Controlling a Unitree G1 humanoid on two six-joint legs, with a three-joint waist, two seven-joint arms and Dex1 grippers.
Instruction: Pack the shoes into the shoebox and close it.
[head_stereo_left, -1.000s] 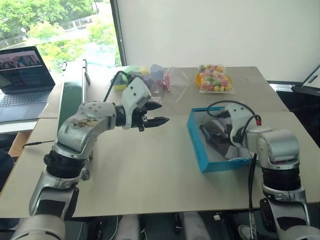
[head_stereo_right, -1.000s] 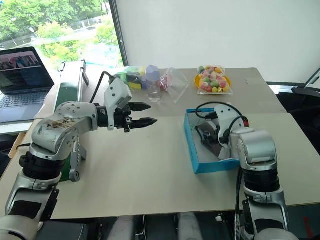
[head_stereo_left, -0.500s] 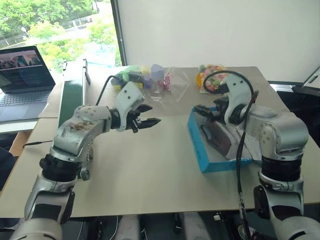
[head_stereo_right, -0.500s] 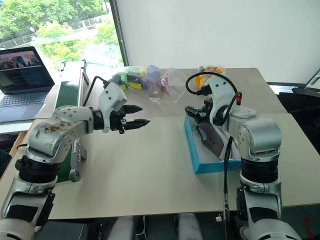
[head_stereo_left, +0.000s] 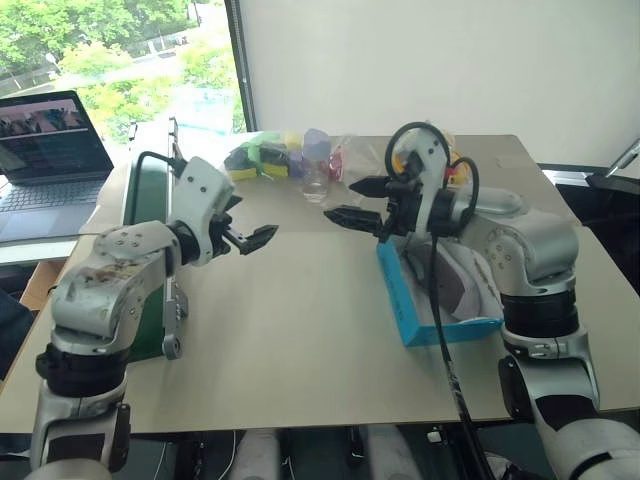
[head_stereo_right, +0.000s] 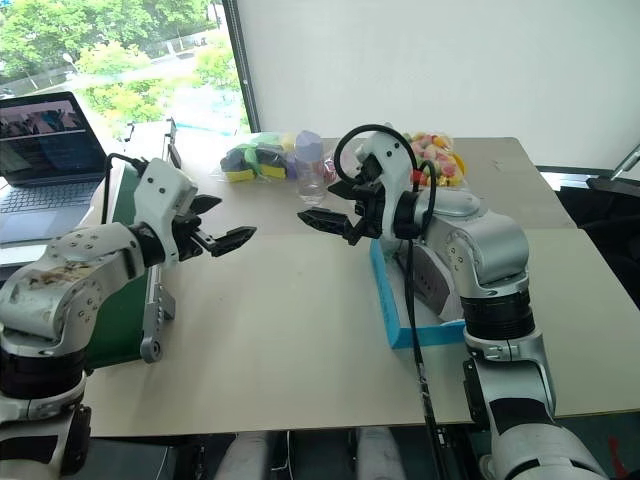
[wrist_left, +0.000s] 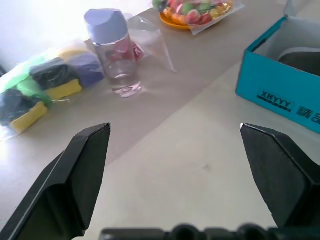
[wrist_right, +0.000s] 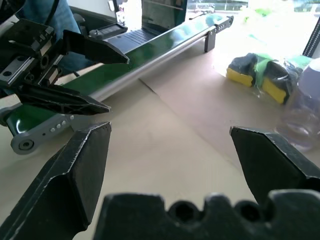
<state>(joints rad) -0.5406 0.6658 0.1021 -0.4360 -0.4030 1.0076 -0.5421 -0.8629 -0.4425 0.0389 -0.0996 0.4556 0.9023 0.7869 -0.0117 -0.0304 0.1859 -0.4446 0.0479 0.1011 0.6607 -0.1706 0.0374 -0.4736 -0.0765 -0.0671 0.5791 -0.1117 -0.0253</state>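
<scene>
So the shoebox (head_stereo_left: 436, 300) sits open on the right side of the counter (head_stereo_left: 300, 330), turquoise walls up. At least one of the shoes (head_stereo_left: 462, 282) is lying inside; I can't tell from here whether both are in, and I can't spot the lid either. The right end effector (head_stereo_right: 325, 205) hangs in the air just past the box's left side, fingers spread wide, holding nothing. The left end effector (head_stereo_left: 250, 226) is well off to the left over bare counter, also splayed and empty, and the two point roughly at each other.

My guess is the closing step is up next. If so, check that the shoes lie flat below the rim first, then catch the lid by its free edge and swing it over slowly so the box doesn't skid. The bottle (wrist_left: 112, 51) and the snack bags behind it are near enough to knock.
</scene>
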